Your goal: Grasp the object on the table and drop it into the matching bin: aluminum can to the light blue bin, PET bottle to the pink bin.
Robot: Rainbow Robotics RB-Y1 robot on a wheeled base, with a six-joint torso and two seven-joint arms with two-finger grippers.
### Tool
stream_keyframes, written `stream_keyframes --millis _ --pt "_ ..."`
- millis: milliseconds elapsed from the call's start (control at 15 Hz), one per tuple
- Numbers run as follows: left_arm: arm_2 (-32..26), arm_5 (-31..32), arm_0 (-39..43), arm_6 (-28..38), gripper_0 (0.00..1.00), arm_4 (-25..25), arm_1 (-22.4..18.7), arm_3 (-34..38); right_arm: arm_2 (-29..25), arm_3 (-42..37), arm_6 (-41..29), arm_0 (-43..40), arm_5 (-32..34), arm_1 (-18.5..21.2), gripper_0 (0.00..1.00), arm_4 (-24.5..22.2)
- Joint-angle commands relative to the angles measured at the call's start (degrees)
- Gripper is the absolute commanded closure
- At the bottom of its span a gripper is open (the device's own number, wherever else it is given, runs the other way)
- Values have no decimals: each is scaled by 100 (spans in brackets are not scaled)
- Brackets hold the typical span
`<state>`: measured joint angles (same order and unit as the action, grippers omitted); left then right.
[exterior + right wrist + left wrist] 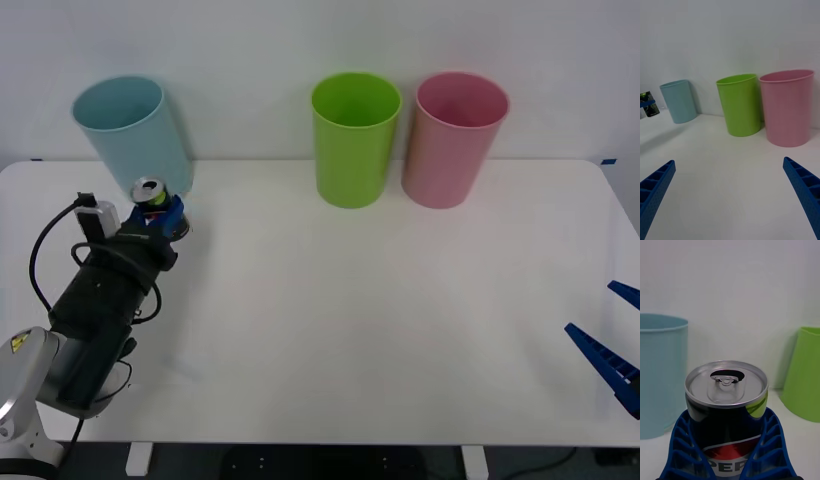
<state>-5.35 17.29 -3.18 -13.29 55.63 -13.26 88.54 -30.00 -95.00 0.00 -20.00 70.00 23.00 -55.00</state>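
At the lower left of the front view the left arm, a black forearm with looped cables, reaches up and forward from the frame's bottom corner toward the pale blue bin, and its left pincer (160, 214) is closed around the small dark aluminium drink can with a silver top and a red-and-white label (150, 194). In the left wrist view the blue ribbed fingers (681, 442) wrap both sides of the can (727, 405), pressed against its black wall just below the rim. The can stands upright, its long axis vertical, the silver lid with the pull tab and open mouth facing up; its base is clear of the bench. It sits in the left part of the front view, just in front of the lower wall of the tall pale blue tapered plastic bin (130, 130), which stands at the upper left near the far edge of the large white rectangular bench with rounded corners (380, 320). Further right, near the upper middle, stands a lime green plastic bin of the same shape (354, 138), and just beside it, on its right, the pastel pink plastic bin (456, 138); the two are very close, well apart from the blue one. At the lower right edge of the front view the right pincer (618, 342) waits well above the bench, its blue ribbed fingers (657, 187) spread wide and holding nothing, pointing toward the three bins.
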Motion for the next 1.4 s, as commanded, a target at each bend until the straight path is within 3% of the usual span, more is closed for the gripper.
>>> stream_keyframes --millis 67,400,867,1400 --pt "-1 -217 2 107 100 -149 -124 313 0 0 0 0 0 0 0 0" --pt "-36 -648 -42 398 100 -290 -273 875 0 0 0 0 0 0 0 0" --pt "272 -2186 -192 767 100 -615 -783 1535 0 0 0 0 0 0 0 0" --pt "738 -3619 -1211 863 100 -1309 -1591 1245 0 0 0 0 0 0 0 0"
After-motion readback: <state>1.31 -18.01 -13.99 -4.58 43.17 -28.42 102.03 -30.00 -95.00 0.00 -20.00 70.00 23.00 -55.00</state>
